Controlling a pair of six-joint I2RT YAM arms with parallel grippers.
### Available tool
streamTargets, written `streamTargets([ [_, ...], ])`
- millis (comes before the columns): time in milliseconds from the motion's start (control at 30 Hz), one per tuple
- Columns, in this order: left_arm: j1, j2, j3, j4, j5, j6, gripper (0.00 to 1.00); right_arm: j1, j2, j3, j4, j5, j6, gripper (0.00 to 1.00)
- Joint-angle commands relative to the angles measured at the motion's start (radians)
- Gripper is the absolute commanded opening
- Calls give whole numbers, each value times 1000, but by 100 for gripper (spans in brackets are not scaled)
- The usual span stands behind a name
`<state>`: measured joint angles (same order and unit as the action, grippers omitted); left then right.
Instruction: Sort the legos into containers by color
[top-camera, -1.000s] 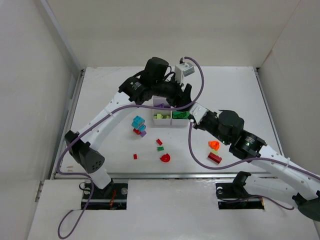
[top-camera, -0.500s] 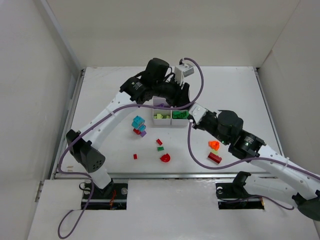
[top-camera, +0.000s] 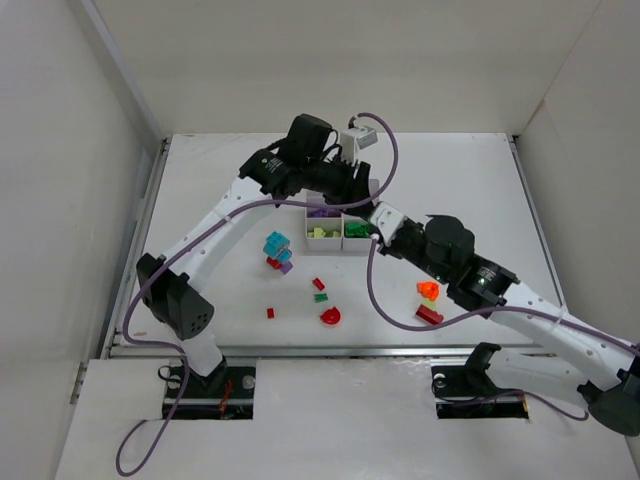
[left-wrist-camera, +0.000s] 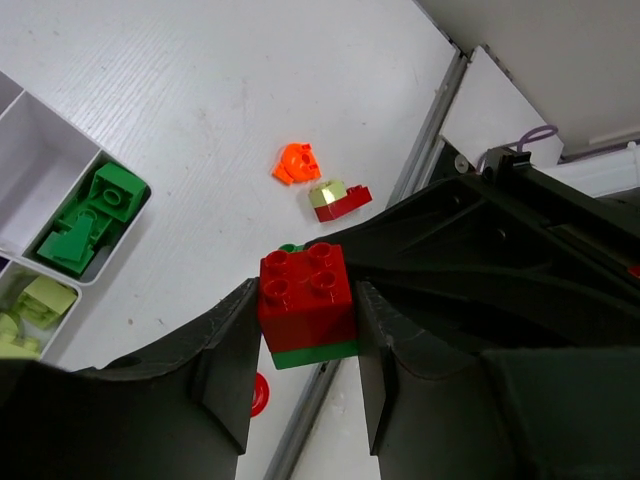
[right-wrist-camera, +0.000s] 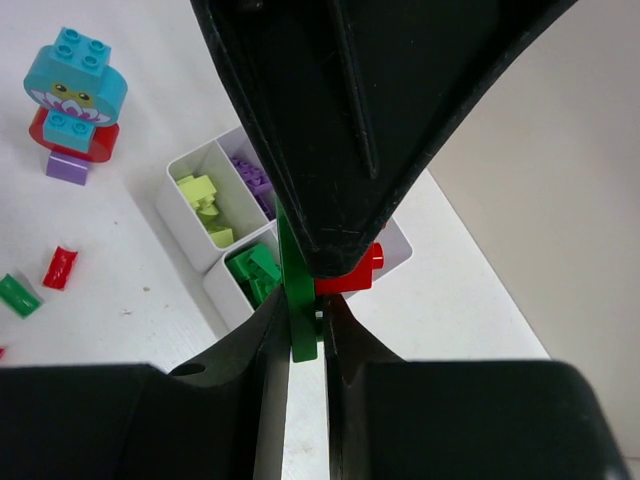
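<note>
2 white arms (top-camera: 205, 235) w/ blk joints (top-camera: 182, 312), purple cables (top-camera: 396, 158).

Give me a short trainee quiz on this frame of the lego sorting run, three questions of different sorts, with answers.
1. True or false: the left claw is shut on a red brick.
2. The cyan figure stands on: A) a red piece; B) a yellow brick; C) a black block.
3. Fill in: the thin plate pinched edge-on in the right claw is coloured ____.

Key: 1 true; 2 A; 3 green.
</note>
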<state>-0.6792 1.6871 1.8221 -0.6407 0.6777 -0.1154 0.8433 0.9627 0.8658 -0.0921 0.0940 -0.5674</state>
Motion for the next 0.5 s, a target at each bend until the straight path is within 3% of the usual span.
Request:
streamTargets([
  [0, 16, -7, 66, 188, 25, -36, 0, 27, 22, -14, -34, -183, 43, 0],
  [467, 62, 20, 85, 246, 34, -93, 0, 27, 128, 10, -80, -223, 3, 0],
])
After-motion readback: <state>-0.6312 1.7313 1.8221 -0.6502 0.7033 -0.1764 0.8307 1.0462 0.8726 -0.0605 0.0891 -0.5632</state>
